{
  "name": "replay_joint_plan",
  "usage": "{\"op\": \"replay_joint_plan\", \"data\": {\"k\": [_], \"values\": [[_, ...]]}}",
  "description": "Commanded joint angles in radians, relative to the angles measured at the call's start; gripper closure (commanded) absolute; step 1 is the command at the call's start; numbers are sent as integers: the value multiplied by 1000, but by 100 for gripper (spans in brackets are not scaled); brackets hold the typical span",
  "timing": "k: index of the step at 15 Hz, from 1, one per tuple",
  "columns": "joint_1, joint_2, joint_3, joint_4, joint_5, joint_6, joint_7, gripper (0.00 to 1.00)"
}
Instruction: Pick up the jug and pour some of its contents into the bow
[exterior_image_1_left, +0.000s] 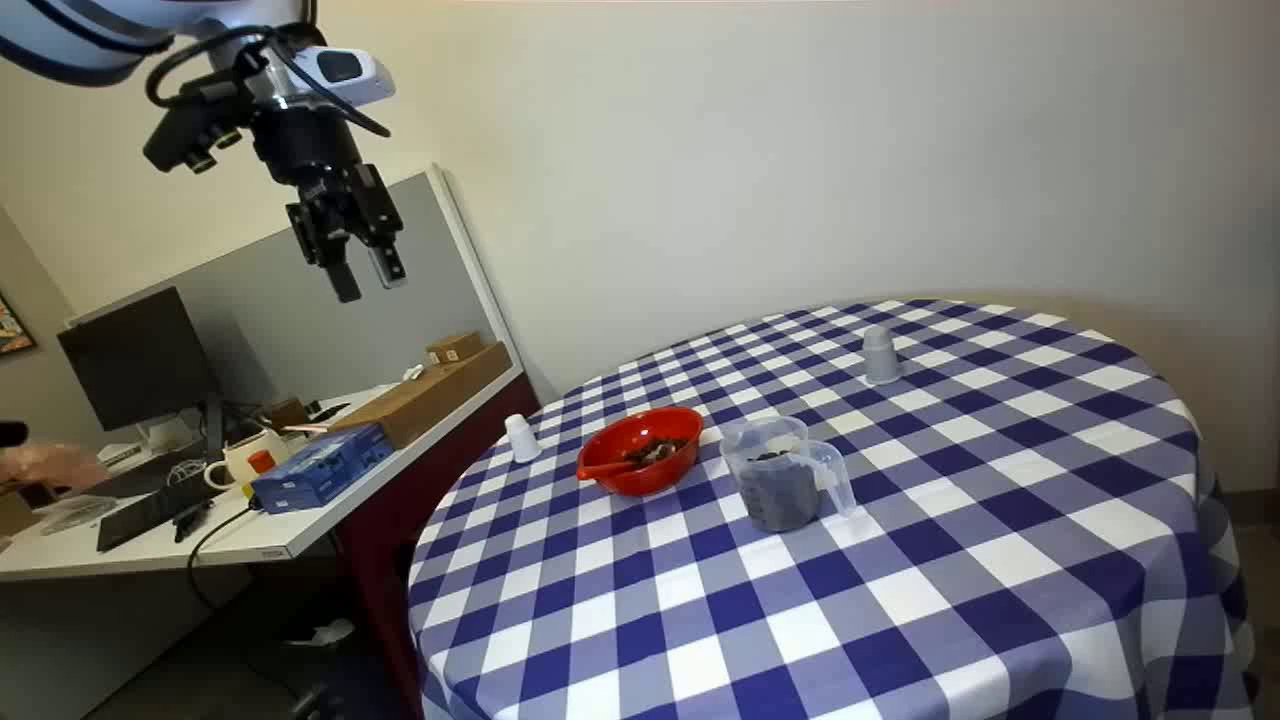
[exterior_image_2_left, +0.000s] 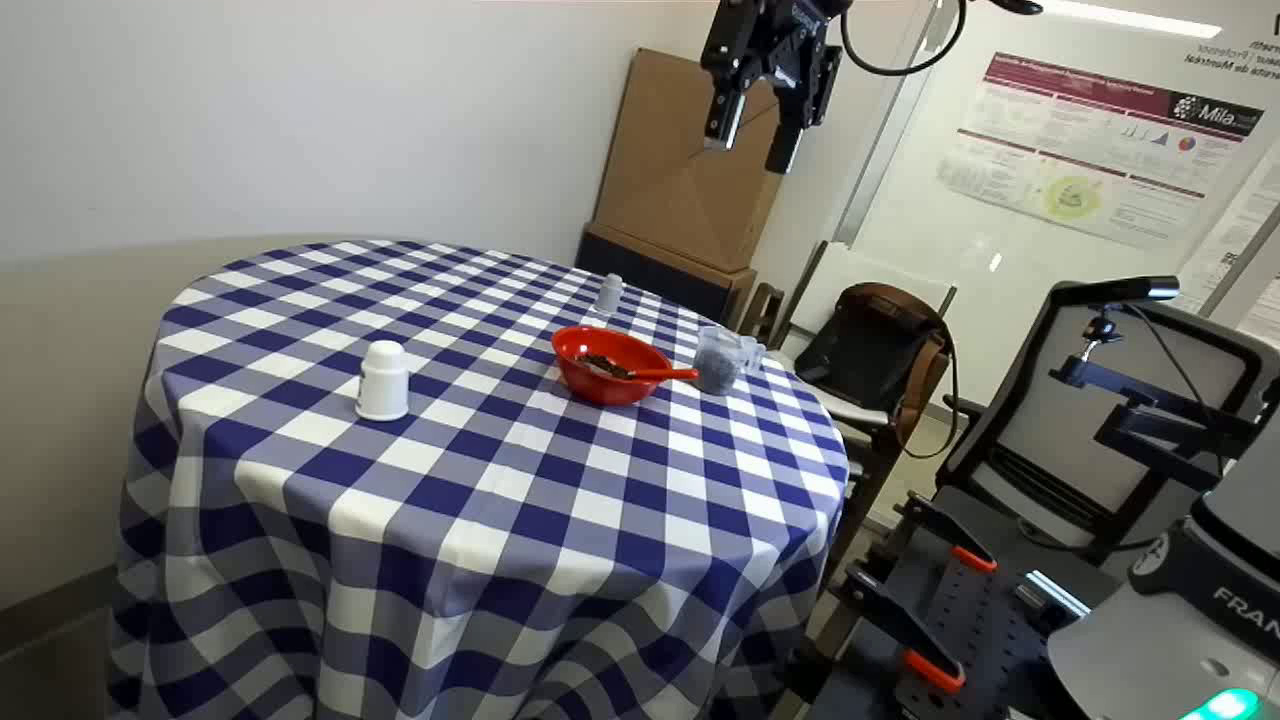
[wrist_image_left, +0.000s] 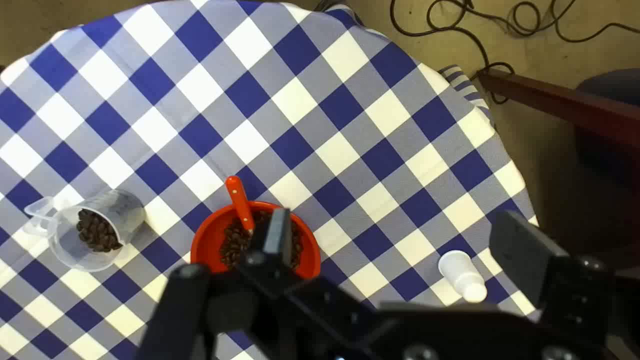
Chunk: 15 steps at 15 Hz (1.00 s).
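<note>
Hanging well above the table in an exterior view, the end effector points downward, its fingers spread apart. The translucent jug stands upright on the table, its handle turned toward the right of that view and its lower part dark with what it holds. Near it, but apart, sits the red bowl, with dark brown beans inside and a red-handled utensil resting over the rim. Left of the bowl stands a white container, and a pale container stands farther back. A desk carries a monitor, a blue box and a long cardboard box.

In an exterior view with a wall poster, the fingers show at the top with a gap between them. A blue-and-white checked cloth falls in folds over the table's side. The jug appears right of the bowl, and the utensil's handle sticks out past the rim to the right. Beyond are a black bag and a mesh-backed chair, and the robot base shows at lower right.

Seen from the wrist, the jug is at the left, part filled with beans, its handle toward the left edge. The bowl lies below the centre, partly hidden behind a finger. The fingers are wide apart, the white container on the table visible between them. A dark red bar crosses the upper right beyond the table.
</note>
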Motion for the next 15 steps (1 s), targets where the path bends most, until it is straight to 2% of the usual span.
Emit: {"op": "replay_joint_plan", "data": {"k": [1, 7, 8, 11, 15], "values": [[9, 1, -9, 2, -3, -2, 2, 0], [9, 0, -9, 2, -3, -2, 2, 0], [1, 6, -6, 11, -45, -17, -10, 0], [-9, 42, -29, 66, -125, -72, -106, 0], [-36, 148, -87, 222, -284, -161, -332, 0]]}}
